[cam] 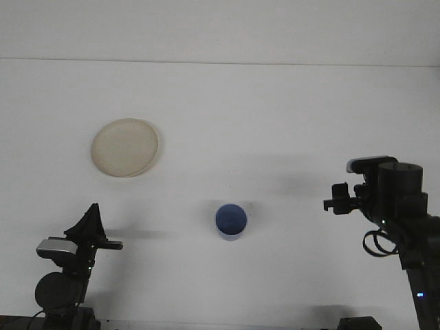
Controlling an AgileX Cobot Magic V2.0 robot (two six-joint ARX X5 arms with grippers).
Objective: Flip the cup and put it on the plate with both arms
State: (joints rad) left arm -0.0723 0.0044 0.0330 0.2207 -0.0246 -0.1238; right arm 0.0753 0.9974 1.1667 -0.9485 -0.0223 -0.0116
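Drawing back from the upright blue cup [231, 221] with our right gripper, fingers' state unclear, we are leaving it short of the plate [125, 147].

A broad, matte white tabletop [275, 117] fills nearly the whole view — at the far edge it meets a plain pale grey-white wall [220, 27].

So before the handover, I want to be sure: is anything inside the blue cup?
The blue cup stands mouth-up, and only its blue interior shows, nothing inside. What lies beneath its base is hidden.
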